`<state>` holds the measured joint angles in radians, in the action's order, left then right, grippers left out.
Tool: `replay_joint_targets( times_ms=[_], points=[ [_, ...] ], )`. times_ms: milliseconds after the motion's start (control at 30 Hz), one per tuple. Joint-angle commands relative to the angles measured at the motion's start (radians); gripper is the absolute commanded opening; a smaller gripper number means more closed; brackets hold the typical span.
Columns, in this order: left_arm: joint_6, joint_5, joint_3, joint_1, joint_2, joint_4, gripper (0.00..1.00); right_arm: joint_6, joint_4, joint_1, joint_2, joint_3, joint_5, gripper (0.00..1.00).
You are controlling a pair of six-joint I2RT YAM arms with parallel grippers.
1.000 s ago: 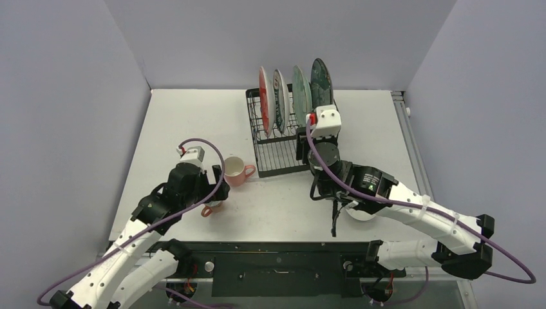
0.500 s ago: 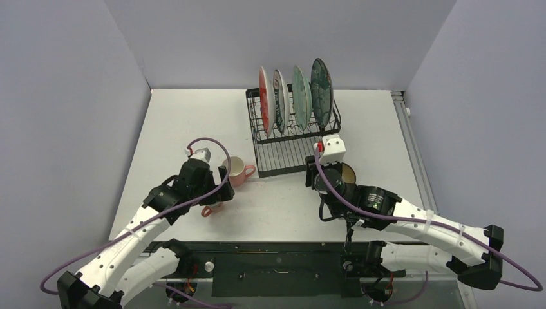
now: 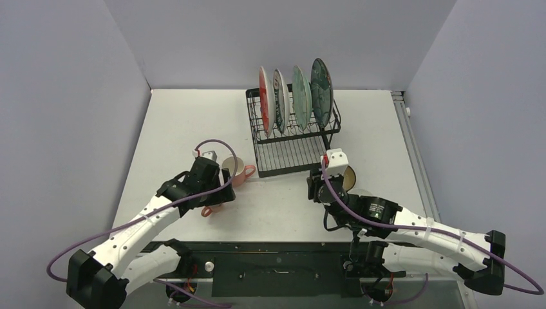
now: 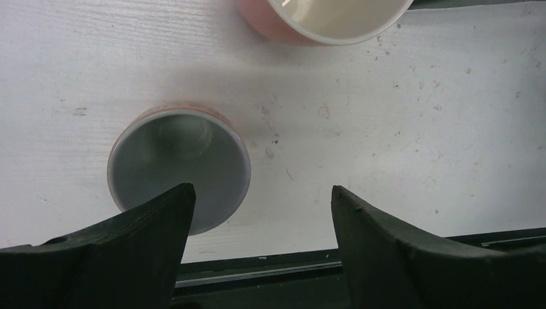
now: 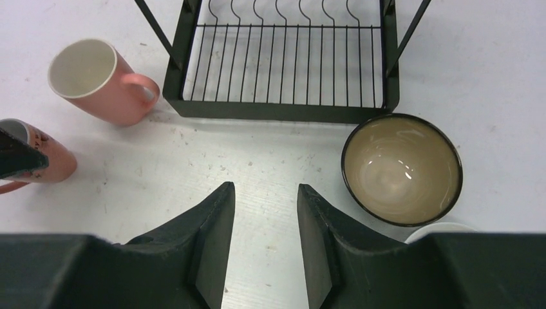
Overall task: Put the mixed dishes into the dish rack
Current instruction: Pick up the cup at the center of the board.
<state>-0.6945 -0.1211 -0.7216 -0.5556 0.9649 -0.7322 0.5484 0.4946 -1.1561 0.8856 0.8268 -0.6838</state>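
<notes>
The black dish rack [image 3: 293, 138] holds the red-orange [image 3: 263, 96], white [image 3: 279, 96], light green [image 3: 301, 90] and dark teal [image 3: 321, 82] plates upright. The pink mug [image 3: 235, 171] stands left of the rack. My left gripper [image 4: 261, 190] is open and empty above the pink orange-handled mug [image 4: 179, 167], whose rim is at its left finger. My right gripper [image 5: 265, 187] is open and empty over bare table in front of the rack [image 5: 283, 64]. The brown bowl [image 5: 402, 167] is to its right, with the small white bowl's rim [image 5: 444, 228] below it.
In the right wrist view the pink mug [image 5: 96, 80] and the orange-handled mug [image 5: 38, 161] stand at the left. The rack's flat grid tray [image 3: 283, 151] holds nothing. A black rail [image 3: 277, 257] runs along the table's near edge. Grey walls enclose the table.
My right arm has pulled back from the rack toward the near edge, uncovering the brown bowl. My left gripper has come down over the orange-handled mug.
</notes>
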Motion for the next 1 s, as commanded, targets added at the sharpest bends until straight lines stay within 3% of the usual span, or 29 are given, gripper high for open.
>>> replay_joint_targets(
  times_ms=[0,67,367,867,967],
  points=[
    [-0.005,-0.031,0.004,-0.005,0.043,0.077,0.72,0.053,-0.048,-0.011,-0.025,-0.039,0.023,0.36],
    [-0.006,-0.032,0.010,-0.006,0.063,0.088,0.65,0.060,-0.054,-0.011,-0.030,-0.055,0.028,0.36],
    [0.002,-0.051,0.033,-0.007,0.107,0.107,0.48,0.073,-0.060,-0.013,-0.039,-0.086,0.034,0.34],
    [0.017,-0.027,0.041,-0.013,0.105,0.117,0.01,0.109,-0.062,-0.014,-0.043,-0.123,0.058,0.32],
    [0.018,-0.023,0.025,-0.019,0.086,0.103,0.00,0.117,-0.058,-0.014,-0.053,-0.130,0.061,0.32]
  ],
)
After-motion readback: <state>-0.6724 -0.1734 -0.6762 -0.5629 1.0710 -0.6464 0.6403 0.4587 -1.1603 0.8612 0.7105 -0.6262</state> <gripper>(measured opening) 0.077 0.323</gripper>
